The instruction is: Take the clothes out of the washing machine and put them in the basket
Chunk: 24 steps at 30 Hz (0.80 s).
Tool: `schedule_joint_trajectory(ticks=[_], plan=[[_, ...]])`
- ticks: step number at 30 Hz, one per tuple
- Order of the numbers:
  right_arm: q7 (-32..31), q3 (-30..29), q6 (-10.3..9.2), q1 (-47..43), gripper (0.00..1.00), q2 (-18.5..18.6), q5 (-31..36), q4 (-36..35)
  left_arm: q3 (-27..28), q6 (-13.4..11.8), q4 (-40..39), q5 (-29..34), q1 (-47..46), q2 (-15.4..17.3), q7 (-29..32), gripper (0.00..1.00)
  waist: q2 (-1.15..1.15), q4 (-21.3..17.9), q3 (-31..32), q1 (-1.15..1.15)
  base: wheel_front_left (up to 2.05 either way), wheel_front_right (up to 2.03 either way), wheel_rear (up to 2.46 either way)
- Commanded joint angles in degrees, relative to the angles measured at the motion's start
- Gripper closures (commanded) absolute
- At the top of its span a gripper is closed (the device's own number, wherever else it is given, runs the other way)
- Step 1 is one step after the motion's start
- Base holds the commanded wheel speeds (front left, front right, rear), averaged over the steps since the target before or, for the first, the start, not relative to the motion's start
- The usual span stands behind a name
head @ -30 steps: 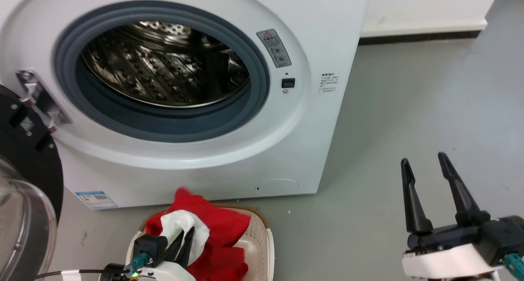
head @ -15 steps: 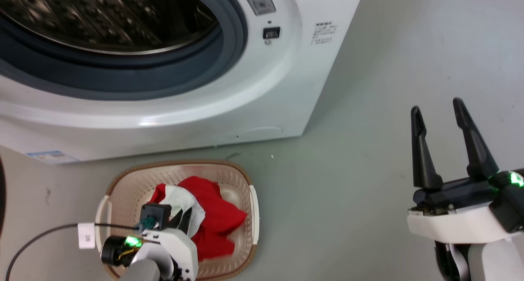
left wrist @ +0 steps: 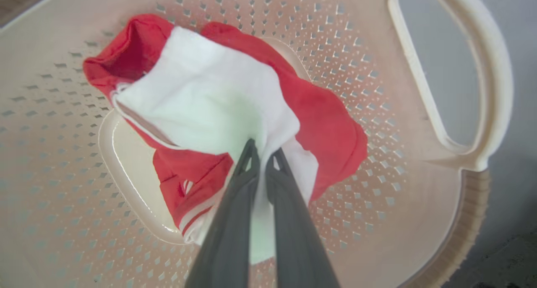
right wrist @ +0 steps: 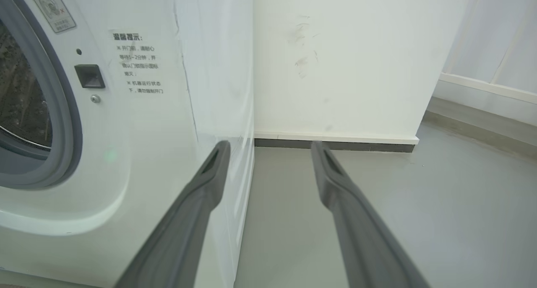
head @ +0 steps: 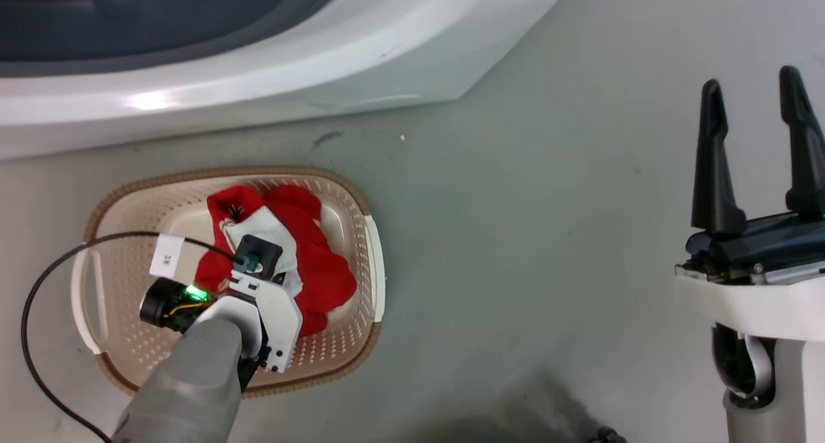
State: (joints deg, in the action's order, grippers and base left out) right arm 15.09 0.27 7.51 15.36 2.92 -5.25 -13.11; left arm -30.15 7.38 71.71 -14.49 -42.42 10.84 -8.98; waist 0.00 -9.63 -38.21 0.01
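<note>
All but done, looks like: pinching the clothes by their white patch with left gripper fingers, down in the middle of the basket for a clean drop, right gripper fingers spread, idle.

Clothes in basket, under left gripper; basket on floor before washing machine; right gripper well right of basket.
</note>
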Motion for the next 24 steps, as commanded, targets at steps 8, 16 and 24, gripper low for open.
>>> schedule_joint_trajectory(ticks=[8, 16, 24], plan=[[0.11, -1.15, -0.04, 2.85, 0.00, -0.08, -0.79, -0.69, -0.77, 0.00, 1.69, -0.35, -3.11, 0.68, 5.30, 1.00, 0.00, 0.46, -6.21, -0.01, 0.00, 0.00, 0.00], [0.11, -0.85, -0.04, 3.23, 0.00, -0.07, -0.46, 0.10, -0.96, -0.30, 1.97, -1.38, -2.33, 0.09, 5.57, 0.00, 0.00, 1.03, -4.93, -0.01, 0.00, 0.00, 0.00], [0.11, -0.29, -0.04, 0.27, 0.00, -0.08, 0.26, 1.87, 0.94, -0.23, 2.05, -4.68, 1.28, -2.34, -0.52, 0.00, 0.00, 2.61, 2.19, -0.01, 0.00, 0.00, 0.00]])
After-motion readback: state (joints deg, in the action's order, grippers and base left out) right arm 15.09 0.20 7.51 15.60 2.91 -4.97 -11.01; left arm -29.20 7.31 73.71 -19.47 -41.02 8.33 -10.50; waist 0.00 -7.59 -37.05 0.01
